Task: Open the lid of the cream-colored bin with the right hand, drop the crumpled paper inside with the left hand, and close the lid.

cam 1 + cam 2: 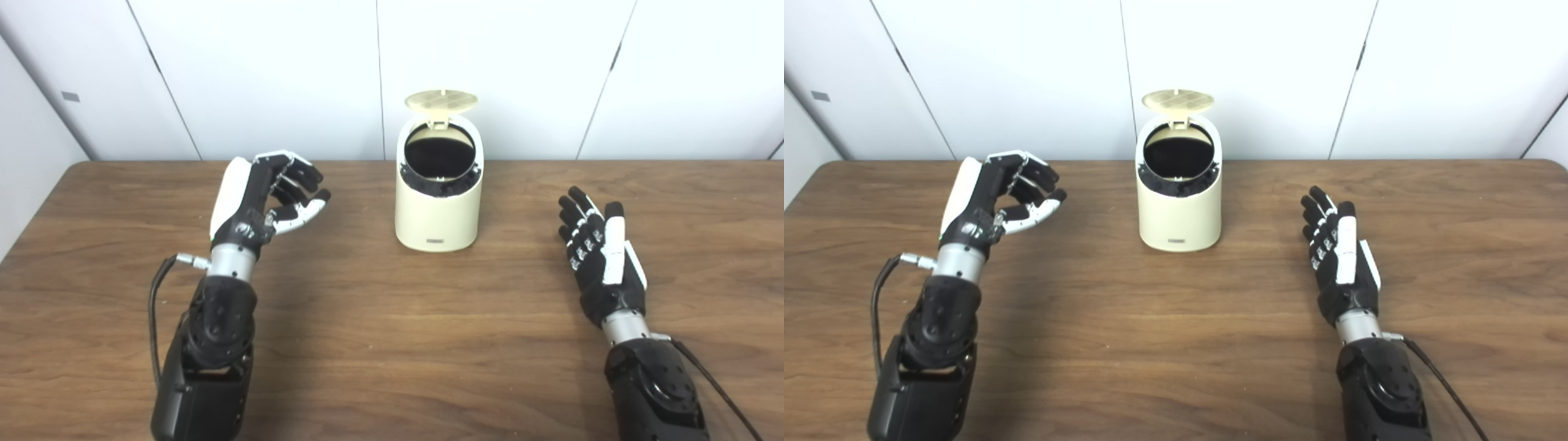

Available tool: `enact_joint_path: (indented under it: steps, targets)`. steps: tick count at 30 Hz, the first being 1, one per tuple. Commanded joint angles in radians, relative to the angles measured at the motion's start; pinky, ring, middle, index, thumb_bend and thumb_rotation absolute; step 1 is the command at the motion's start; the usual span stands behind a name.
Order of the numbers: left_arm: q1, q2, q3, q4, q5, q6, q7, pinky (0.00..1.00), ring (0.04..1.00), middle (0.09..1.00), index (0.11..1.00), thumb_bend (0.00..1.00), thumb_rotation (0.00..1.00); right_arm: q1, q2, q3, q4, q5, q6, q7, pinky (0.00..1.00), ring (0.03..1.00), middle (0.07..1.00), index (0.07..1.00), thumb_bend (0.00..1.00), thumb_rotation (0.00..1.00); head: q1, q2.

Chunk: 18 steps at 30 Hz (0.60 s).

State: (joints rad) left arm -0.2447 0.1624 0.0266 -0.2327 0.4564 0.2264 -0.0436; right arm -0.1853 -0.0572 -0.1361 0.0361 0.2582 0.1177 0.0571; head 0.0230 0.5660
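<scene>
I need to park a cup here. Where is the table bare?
Bare wood lies between the left hand and the bin, between bin and right hand, and across the near middle. Nowhere is crowded.

Wooden table (392,343) (brown, grain running sideways); white panelled wall (275,73) behind, dark seams between panels.

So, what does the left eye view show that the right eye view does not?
Only the left eye view: nothing extra of the task's things; it cuts off the table's right corner.
Only the right eye view: that far right corner of the table.
Both: the cream bin with its lid up, the left hand and right hand empty, no paper visible.
</scene>
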Motion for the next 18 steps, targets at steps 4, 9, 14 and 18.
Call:
enact_joint_path:
  steps: [4,9,14,18]
  targets:
    - [0.022,0.015,0.042,0.014,-0.146,-0.084,0.002,0.64,0.730,0.772,0.747,0.46,0.21,-0.020,-0.005,-0.005,-0.029,0.003,-0.002,-0.002,1.00,0.972,0.923,0.908,0.63,1.00,0.001,0.000]
    - [0.075,0.002,0.071,0.053,-0.264,-0.094,-0.005,0.82,0.884,0.913,0.919,0.46,0.56,-0.023,-0.013,0.001,-0.021,-0.032,-0.021,-0.011,0.98,0.965,0.916,0.901,0.62,1.00,-0.004,0.004]
    - [0.111,-0.010,0.101,0.082,-0.373,-0.102,-0.014,0.94,0.964,0.994,0.996,0.49,0.77,-0.024,-0.019,0.001,-0.018,-0.051,-0.022,-0.015,0.99,0.965,0.911,0.896,0.63,1.00,-0.001,0.013]
    - [0.140,-0.016,0.120,0.113,-0.460,-0.131,-0.028,1.00,0.999,1.000,1.000,0.55,0.82,-0.022,-0.018,0.002,-0.037,-0.051,-0.006,-0.019,0.98,0.961,0.911,0.893,0.64,1.00,-0.002,0.020]
